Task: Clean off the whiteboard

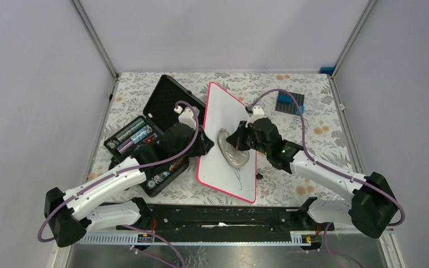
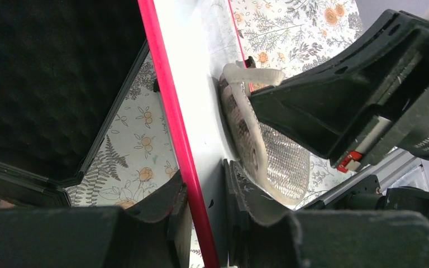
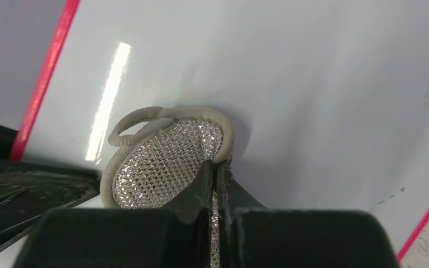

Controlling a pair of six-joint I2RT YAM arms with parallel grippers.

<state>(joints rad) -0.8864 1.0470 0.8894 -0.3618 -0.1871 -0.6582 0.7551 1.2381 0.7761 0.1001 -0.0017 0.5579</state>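
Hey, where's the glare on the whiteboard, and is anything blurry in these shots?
Right wrist view: a bright streak of glare runs down the whiteboard left of the mesh pad, and the near fingers are soft. Left wrist view: the foreground fingers blur too. Top view: even light, no glare.

A table under a floral cloth (image 1: 324,120) carries an open black case (image 1: 165,97) at left, the whiteboard (image 1: 223,111) mid-table — tilted, not flat — and a blue studded plate (image 1: 285,106) beyond.

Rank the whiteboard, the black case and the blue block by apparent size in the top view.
Largest: whiteboard and black case, too alike to rank; the case is partly hidden.
Smallest: blue block.
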